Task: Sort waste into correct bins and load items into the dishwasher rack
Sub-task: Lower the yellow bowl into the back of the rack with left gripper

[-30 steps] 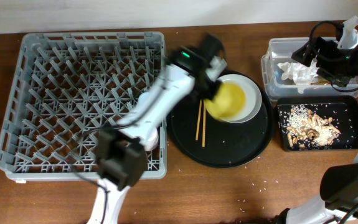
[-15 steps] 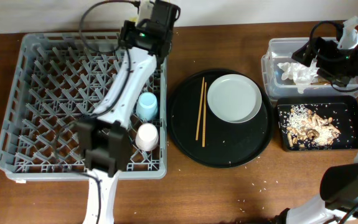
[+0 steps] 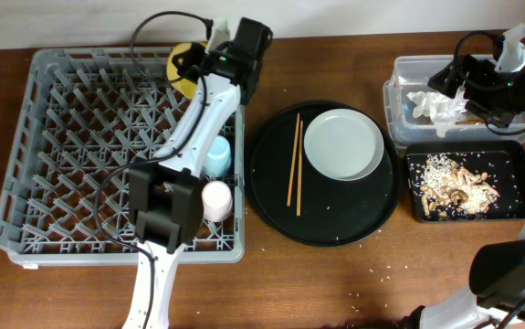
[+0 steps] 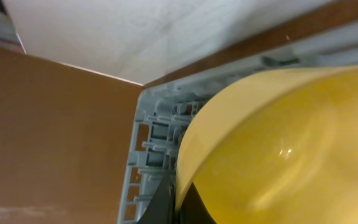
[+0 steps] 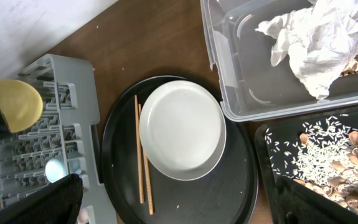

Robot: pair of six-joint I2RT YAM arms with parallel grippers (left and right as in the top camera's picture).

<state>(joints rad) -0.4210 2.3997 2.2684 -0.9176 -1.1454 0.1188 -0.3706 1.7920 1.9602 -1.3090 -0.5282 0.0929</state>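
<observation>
Left gripper (image 3: pixel 198 62) clamped on round yellow bowl (image 3: pixel 178 71) — over grey pegged plastic rack (image 3: pixel 79 137).
Release it between pegs — crooked, you risk it tipping out.

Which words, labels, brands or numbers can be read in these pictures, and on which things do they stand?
None: no readable text shows in any view.
The rack, bowl, plate, tub and rectangular tray bear no print, label or number that can be seen.
</observation>
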